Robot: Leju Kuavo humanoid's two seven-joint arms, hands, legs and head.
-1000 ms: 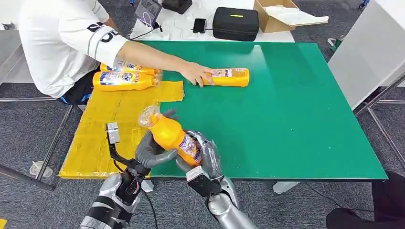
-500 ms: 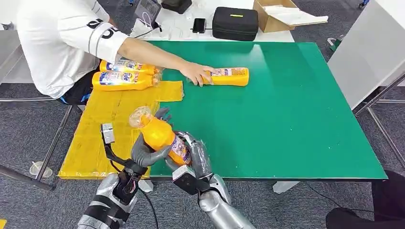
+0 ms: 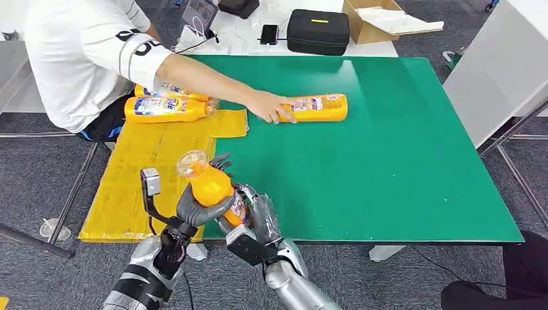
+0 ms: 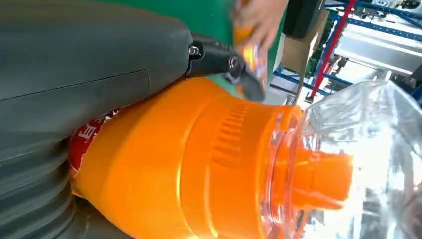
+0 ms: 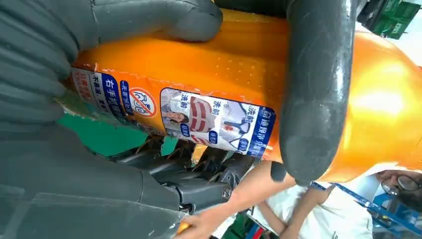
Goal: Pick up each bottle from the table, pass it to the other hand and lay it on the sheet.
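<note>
the grey fingers [image 3: 197,205] of the left hand [image 3: 194,208] are wrapped around the upper body of an orange bottle [image 3: 212,187], and the fingers [image 3: 257,210] of the right hand [image 3: 255,216] are closed around its lower, labelled part, so both hands hold the same bottle together. in the right wrist view a thick grey thumb [image 5: 318,89] lies across the orange body just beside the blue and white label [image 5: 214,122].

the bottle is in the air over the near edge of the green tabletop [image 3: 400,161], close to the border with the yellow sheet [image 3: 148,174]. its long axis is tilted, with the neck pointing up and away toward the robot's left, and the base down toward the right hand. the body is bright orange and glossy, and a clear plastic cap [image 3: 192,163] covers an orange spout [image 4: 318,179].

both silver arms come up from below and meet near the middle, with wrists bent inward toward each other.

farther away, a person's hand [image 3: 271,106] rests on a second orange bottle [image 3: 316,108] that lies flat on the tabletop, long axis left to right. two more bottles [image 3: 168,104] lie side by side on the far end of the sheet, touching each other, near the person in a white shirt [image 3: 84,58].
</note>
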